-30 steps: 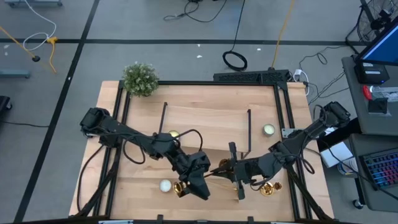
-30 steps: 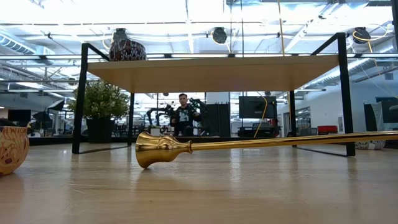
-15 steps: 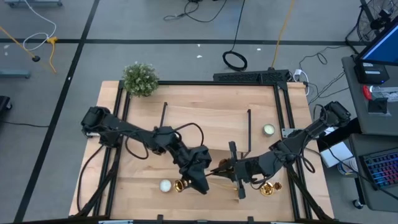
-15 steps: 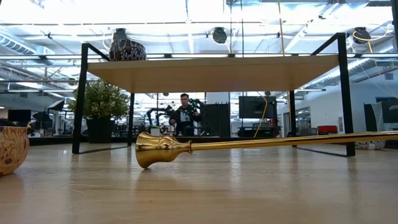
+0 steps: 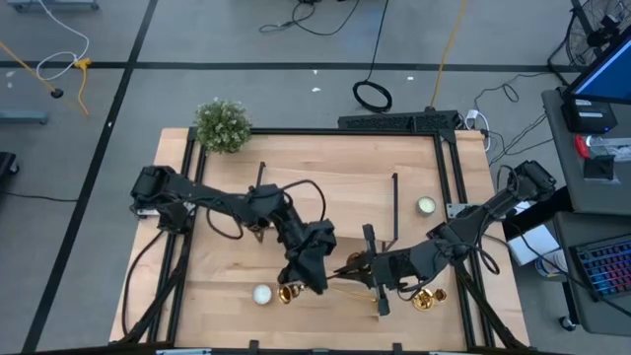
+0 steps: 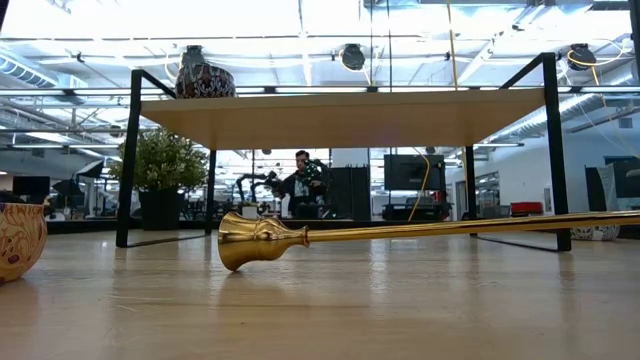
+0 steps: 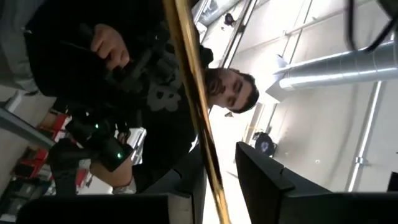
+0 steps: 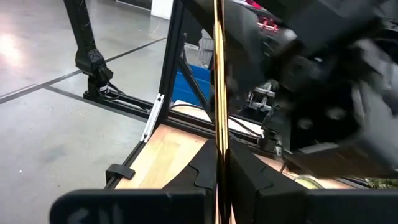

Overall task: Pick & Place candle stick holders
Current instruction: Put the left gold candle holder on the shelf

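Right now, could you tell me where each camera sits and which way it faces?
High view: overhead, looking straight down on the table; both arms show, left gripper and right gripper meeting at a candle snuffer.
Low view: at tabletop height, facing level across to the shelf; no arm shows.
Left wrist view: looks up along the gold stem at a person; its fingers show.
Right wrist view: looks along the stem between its own fingers.
Shared: the same candle snuffer appears in all four.

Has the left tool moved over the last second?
Yes. In the high view the left tool has shifted away from the table's near edge, toward the shelf frame.
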Robot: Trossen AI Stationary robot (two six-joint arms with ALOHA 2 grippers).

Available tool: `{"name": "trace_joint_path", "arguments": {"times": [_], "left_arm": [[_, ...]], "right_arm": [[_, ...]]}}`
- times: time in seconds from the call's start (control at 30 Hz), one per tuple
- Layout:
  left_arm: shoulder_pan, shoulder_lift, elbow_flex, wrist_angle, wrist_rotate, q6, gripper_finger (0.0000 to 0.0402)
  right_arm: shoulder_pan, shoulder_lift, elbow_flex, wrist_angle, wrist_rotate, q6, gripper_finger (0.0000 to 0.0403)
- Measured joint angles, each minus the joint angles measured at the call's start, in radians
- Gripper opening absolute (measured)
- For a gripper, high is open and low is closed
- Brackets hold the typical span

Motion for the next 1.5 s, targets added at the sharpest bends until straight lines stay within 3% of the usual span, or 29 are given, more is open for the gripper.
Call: {"name": "trace_joint_path", "arguments": {"times": [0.2, 0.33, 0.5, 0.67, 0.8, 0.9, 1.0, 1.23, 1.37, 1.5], "left_arm": [[0.047, -0.01, -0.007, -0.003, 0.067, -0.021, 0.0088], [0.056, -0.085, -0.107, -0.004, 0.071, -0.049, 0.0088], [0.055, -0.29, -0.338, -0.125, 0.042, -0.045, 0.0088], [0.046, -0.561, -0.527, -0.371, -0.042, 0.016, 0.0088], [0.046, -0.76, -0.599, -0.587, -0.249, 0.199, 0.0088], [0.046, -0.86, -0.603, -0.746, -0.469, 0.462, 0.0088], [0.029, -0.91, -0.603, -0.8, -0.727, 0.749, 0.0088], [-0.035, -0.896, -0.603, -0.758, -1.198, 1.273, 0.0088], [-0.06, -0.847, -0.603, -0.693, -1.355, 1.486, 0.0088], [-0.05, -0.803, -0.603, -0.67, -1.499, 1.582, 0.0088]], "right_arm": [[0.0, 0.0, 0.0, 0.002, 0.005, 0.003, 0.0011], [0.001, -0.005, -0.001, -0.011, -0.004, 0.003, 0.0012], [0.001, -0.017, -0.001, -0.004, -0.003, -0.003, 0.0012], [0.001, -0.022, -0.001, -0.008, -0.003, -0.004, 0.0012], [0.001, -0.035, -0.001, -0.006, -0.004, 0.013, 0.0012], [0.001, -0.047, -0.002, -0.007, -0.004, 0.027, 0.0013], [-0.001, -0.069, -0.002, -0.007, -0.004, 0.051, 0.0013], [-0.044, -0.117, -0.002, 0.001, -0.017, 0.146, 0.0013], [-0.073, -0.144, -0.002, 0.0, -0.031, 0.232, 0.0013], [-0.103, -0.159, -0.002, 0.0, -0.032, 0.322, 0.0013]]}}
